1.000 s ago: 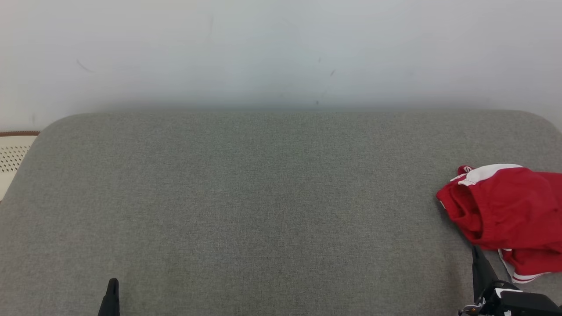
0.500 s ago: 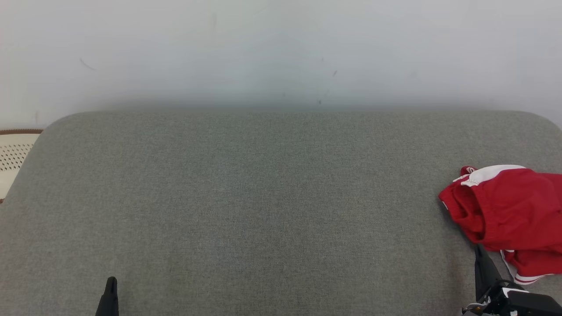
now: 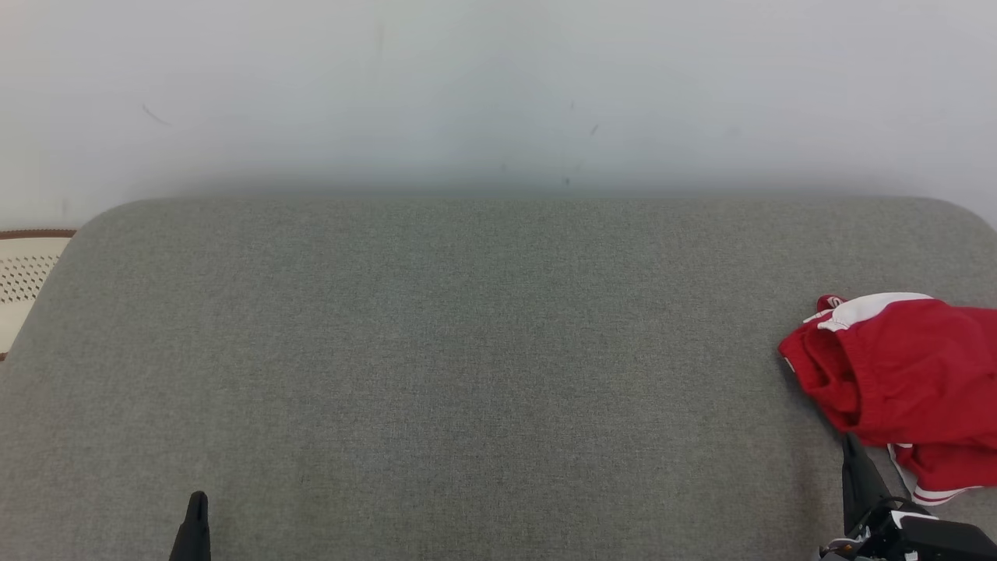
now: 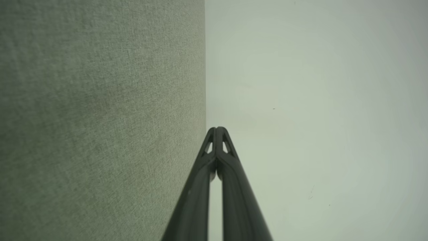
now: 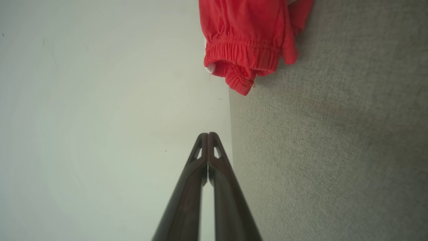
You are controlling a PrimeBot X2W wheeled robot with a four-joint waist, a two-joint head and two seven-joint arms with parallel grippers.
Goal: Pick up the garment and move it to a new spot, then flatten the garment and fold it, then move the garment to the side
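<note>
The garment is a crumpled red piece with white trim, lying at the right edge of the grey fabric surface. The right wrist view shows its gathered elastic band ahead of the fingers. My right gripper is shut and empty, its tip just below the garment's lower left edge; I cannot tell if it touches. In the right wrist view the right gripper has both fingertips pressed together. My left gripper stands at the lower left, far from the garment, shut with nothing in it, its tips meeting.
A pale wall rises behind the surface's far edge. A cream perforated basket or chair with a brown rim shows past the surface's left edge. The surface's corners are rounded.
The whole head view shifted slightly between one second ago and half a second ago, so the camera moved. Since then nothing has changed; both grippers stay shut and the garment lies still.
</note>
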